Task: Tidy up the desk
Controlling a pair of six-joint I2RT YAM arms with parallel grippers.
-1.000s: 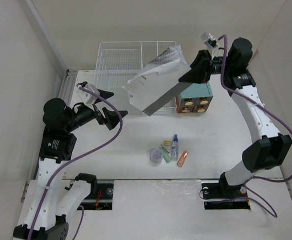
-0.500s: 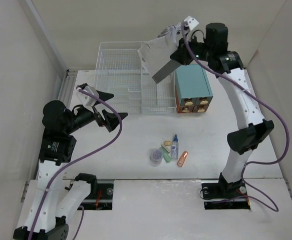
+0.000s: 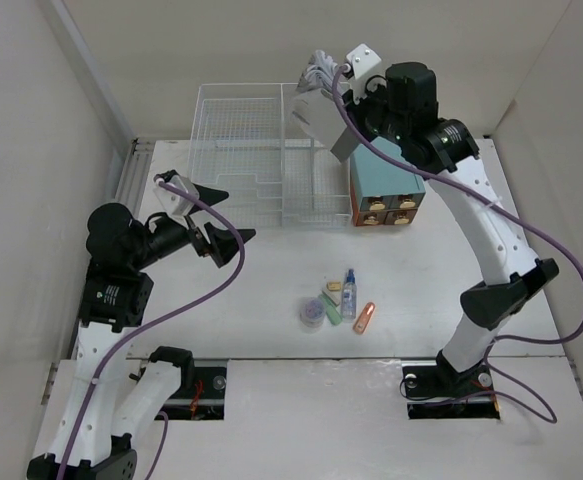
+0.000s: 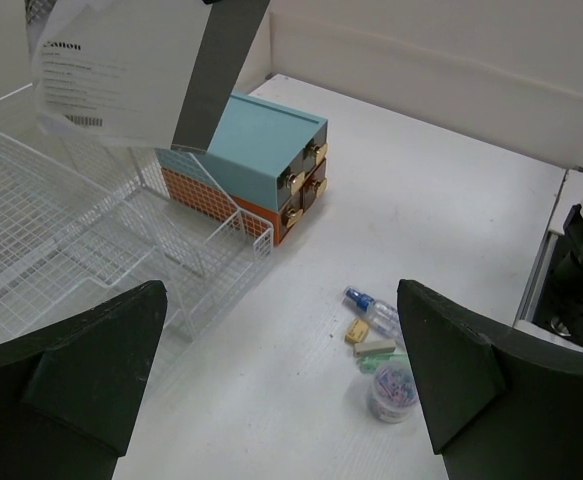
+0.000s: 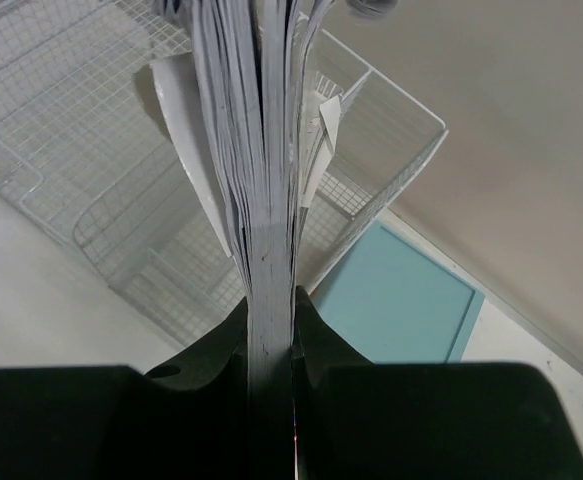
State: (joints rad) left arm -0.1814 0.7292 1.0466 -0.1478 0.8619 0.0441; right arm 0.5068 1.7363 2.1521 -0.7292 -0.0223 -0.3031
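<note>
One white worktop (image 3: 451, 260), boxed in by pale walls (image 3: 31, 120), is carrying a wire basket (image 3: 236, 130), a teal drawer cabinet (image 3: 386, 180) just beside it, and small clutter (image 3: 336, 305) toward the front. Your right fingers (image 5: 321, 350) are clenching a stack of papers (image 3: 316, 105) over the basket, now sitting further back than a second ago. Your left fingers (image 4: 81, 370) are hanging spread wide, gripping nothing.

Soft, even light leaves only faint shadows on the white counter (image 3: 411, 270). The paper stack (image 5: 269, 200) looks slightly blurred close to the right wrist camera.
</note>
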